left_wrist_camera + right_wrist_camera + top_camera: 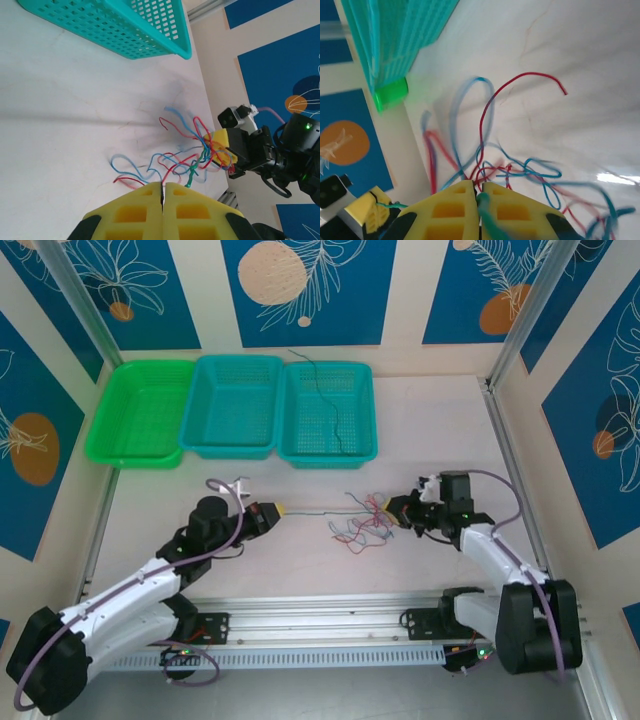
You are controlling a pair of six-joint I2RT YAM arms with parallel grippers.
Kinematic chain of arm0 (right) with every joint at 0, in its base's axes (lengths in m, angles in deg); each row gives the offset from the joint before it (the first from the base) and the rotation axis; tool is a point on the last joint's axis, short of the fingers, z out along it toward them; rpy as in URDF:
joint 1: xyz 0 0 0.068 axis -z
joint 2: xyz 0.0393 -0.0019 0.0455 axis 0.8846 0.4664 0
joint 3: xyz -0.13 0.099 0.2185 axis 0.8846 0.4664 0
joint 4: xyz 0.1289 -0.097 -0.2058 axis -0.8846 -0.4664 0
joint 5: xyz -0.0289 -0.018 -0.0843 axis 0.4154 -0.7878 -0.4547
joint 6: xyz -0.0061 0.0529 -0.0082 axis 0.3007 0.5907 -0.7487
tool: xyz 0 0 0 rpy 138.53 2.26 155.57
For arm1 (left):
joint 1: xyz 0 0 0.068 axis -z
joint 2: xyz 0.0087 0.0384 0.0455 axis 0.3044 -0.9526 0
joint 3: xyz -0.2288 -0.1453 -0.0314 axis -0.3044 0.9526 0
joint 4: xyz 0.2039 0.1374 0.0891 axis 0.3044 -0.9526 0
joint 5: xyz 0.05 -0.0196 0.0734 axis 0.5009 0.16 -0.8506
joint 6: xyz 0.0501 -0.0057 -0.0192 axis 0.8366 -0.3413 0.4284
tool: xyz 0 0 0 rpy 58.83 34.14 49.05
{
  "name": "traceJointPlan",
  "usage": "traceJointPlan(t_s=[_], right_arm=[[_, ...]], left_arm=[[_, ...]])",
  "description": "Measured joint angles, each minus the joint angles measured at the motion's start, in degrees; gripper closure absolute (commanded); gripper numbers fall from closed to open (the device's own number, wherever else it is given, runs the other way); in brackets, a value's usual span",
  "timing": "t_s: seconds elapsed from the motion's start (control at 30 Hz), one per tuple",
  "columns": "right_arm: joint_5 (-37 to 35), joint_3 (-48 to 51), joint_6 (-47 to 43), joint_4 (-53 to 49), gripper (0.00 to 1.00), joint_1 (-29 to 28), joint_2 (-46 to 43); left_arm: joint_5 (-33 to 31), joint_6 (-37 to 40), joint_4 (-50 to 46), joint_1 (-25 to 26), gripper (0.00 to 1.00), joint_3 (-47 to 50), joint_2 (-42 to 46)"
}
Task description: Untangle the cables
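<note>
Three baskets (230,450) sit in a row at the back of the table (300,565): green, teal, teal. One dark cable (337,430) lies in the right basket (330,457), its far end over the back rim.

The rest of the cables (362,520) are a loose red and blue tangle on the table between the two arms, well in front of the baskets and close to the right gripper (397,512). The left gripper (277,512) is off to the left of the tangle, apart from it. A thin green cable (315,512) runs nearly straight from its tip to the tangle.

Left wrist view: the left gripper (162,186) has its yellow fingers (135,210) pressed together, with a thin dark strand pinched in the seam. Ahead are red and blue loops (175,160) spread on the table. The right gripper (220,150) is at the far side of them with strands bunched at its tip, and the green cable (192,175) hangs there.

Right wrist view: the right gripper (479,187) has its fingers (450,210) together, clamped on the green cable (485,207), which is blurred. A red cable (520,75) and a blue loop (480,80) arc over the table ahead. The left gripper (370,210) is at bottom left with the green strand at its tip.
</note>
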Motion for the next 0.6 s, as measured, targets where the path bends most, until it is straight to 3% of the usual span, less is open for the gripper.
traceJointPlan(t_s=[0.13, 0.27, 0.33, 0.37, 0.47, 0.53, 0.6], right_arm=[[-10.29, 2.60, 0.37, -5.38, 0.92, 9.73, -5.57], [-15.52, 5.09, 1.27, -8.98, 0.89, 14.27, -10.99], [-16.04, 5.51, 1.11, -9.81, 0.82, 15.21, -12.83], [-15.93, 5.51, 0.59, -9.70, 0.77, 14.95, -13.16], [-16.20, 4.39, -1.62, -9.99, 0.47, 10.12, -13.00], [-17.66, 2.40, -3.21, -10.51, 0.32, 2.97, -12.04], [-20.57, -0.35, -4.81, -11.76, 0.23, -4.11, -10.82]], left_arm=[[-6.91, 0.00, -3.06, -3.82, 1.00, 0.37, 3.34], [-11.65, 0.00, -6.23, -5.40, 1.00, 1.18, 6.82], [-12.70, 0.02, -7.43, -5.62, 1.00, 1.97, 8.00], [-12.98, 0.04, -7.98, -5.64, 1.00, 2.16, 8.09], [-12.96, 0.50, -8.81, -5.64, 1.00, 2.32, 7.19], [-12.90, 0.98, -8.74, -5.64, 1.00, 2.32, 5.99], [-12.28, 1.42, -8.41, -5.64, 1.00, 2.29, 4.61]])
